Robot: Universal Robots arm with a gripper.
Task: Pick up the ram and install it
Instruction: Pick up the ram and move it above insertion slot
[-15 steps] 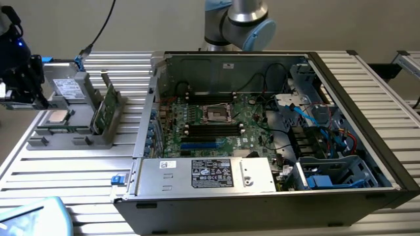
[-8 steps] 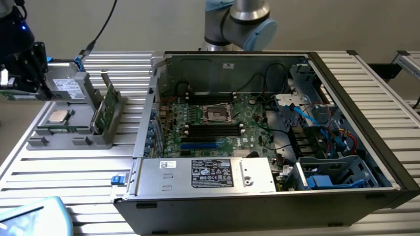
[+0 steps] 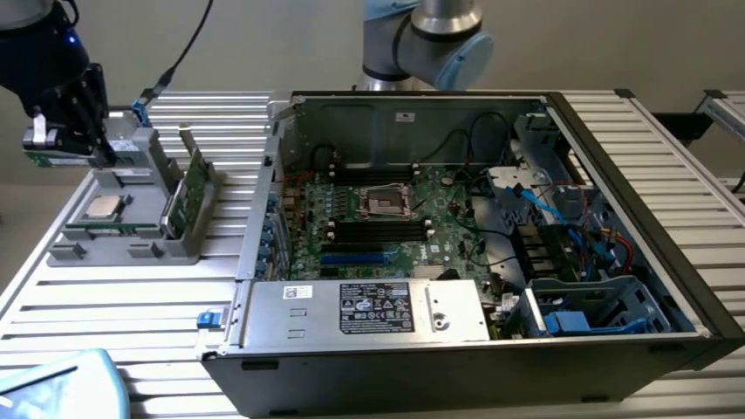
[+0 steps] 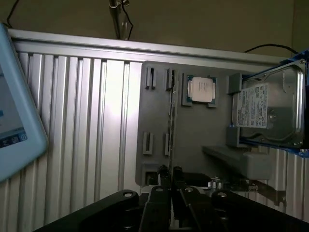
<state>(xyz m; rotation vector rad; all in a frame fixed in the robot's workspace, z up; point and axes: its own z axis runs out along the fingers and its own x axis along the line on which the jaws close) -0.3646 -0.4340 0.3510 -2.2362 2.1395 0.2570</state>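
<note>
The gripper (image 3: 64, 150) hangs at the exterior view's left, above the far end of a grey holder (image 3: 117, 249) that lies on the slatted metal table (image 3: 117, 297); its fingers are drawn together and clamped on the ram (image 3: 47, 160), which shows there as a short green strip at the gripper's lower end, clear of the holder; in the wrist view the gripper (image 4: 170, 171) has its black fingers pressed close, and the ram (image 4: 170, 116) runs out from between them edge-on, as a thin dark line above the holder (image 4: 193, 135); a processor chip (image 3: 105, 207) lies flat in a pocket of the holder, and a wider green card (image 3: 187, 196) stands upright along the side nearest the computer case (image 3: 652, 175); the wrist view shows the same chip (image 4: 202, 90), a hard drive (image 4: 268, 108) in a blue frame beside it, and a part of the green card (image 4: 231, 185) near the fingers; the case lies open on the table at the exterior view's right of the holder, with the motherboard (image 3: 396, 218) bare; its black slots (image 3: 379, 229) and blue slots (image 3: 361, 258) lie well apart from the ram; a pale blue device (image 3: 52, 384) sits at the near corner of the table (image 4: 87, 121), and its edge (image 4: 9, 121) shows in the wrist view.
</note>
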